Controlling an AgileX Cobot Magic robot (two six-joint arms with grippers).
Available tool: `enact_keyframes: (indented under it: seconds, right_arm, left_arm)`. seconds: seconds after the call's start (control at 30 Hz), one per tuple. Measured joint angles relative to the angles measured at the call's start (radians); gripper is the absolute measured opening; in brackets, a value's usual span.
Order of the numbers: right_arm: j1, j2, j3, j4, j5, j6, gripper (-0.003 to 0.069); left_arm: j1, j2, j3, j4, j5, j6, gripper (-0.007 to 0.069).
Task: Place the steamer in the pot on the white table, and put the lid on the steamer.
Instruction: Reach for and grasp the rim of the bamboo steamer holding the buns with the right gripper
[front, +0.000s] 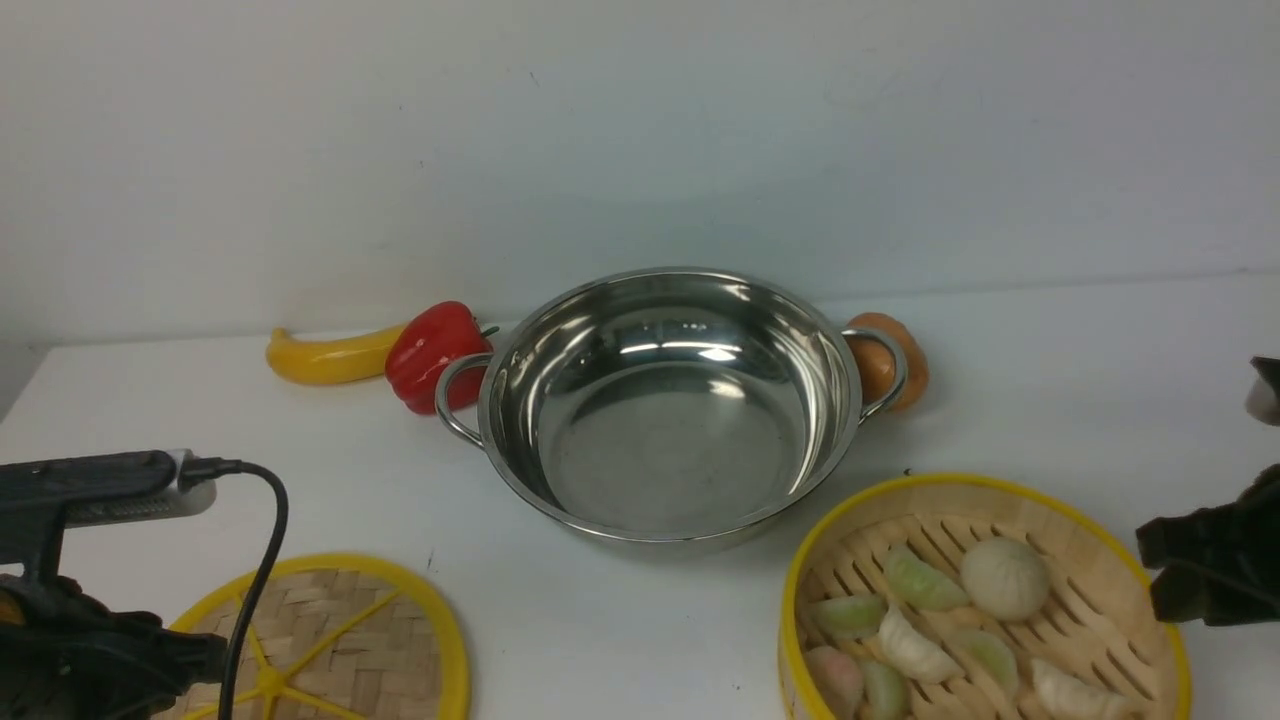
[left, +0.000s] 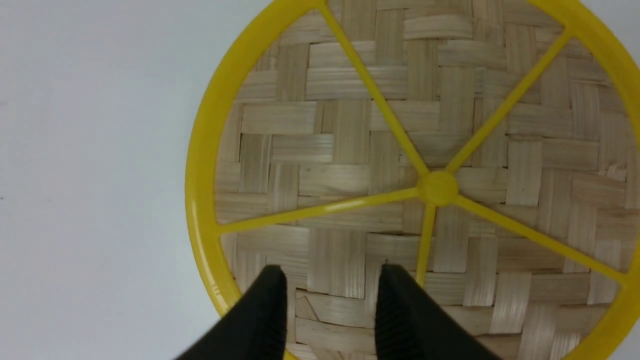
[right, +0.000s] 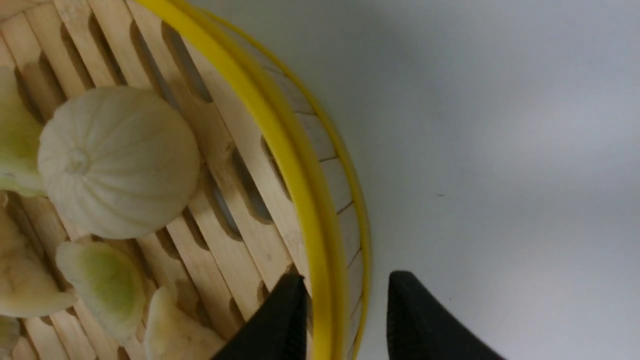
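Note:
The pot stands empty in the middle of the white table. The steamer, with dumplings and a bun inside, sits at the front right. The lid lies flat at the front left. My left gripper is open and empty, hovering over the lid near its rim. My right gripper is open, both fingers still above the steamer's yellow rim. In the front view only my left arm and right arm show.
A yellow banana-shaped vegetable and a red pepper lie behind the pot's left handle. An orange-brown item sits behind the right handle. A pale wall closes the far side.

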Motion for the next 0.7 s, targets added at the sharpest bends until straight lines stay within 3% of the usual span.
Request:
enact_keyframes:
  seconds: [0.53,0.7]
  right_arm:
    - [0.0,0.064,-0.002,0.062,-0.007,-0.078,0.0287]
    - [0.0,0.122,-0.002,0.083,-0.031,-0.084,0.0259]
  left_arm:
    - [0.0,0.001,0.0,0.0,-0.002,0.001,0.0241]
    - [0.0,0.001,0.0,0.0,-0.008,0.001,0.0241]
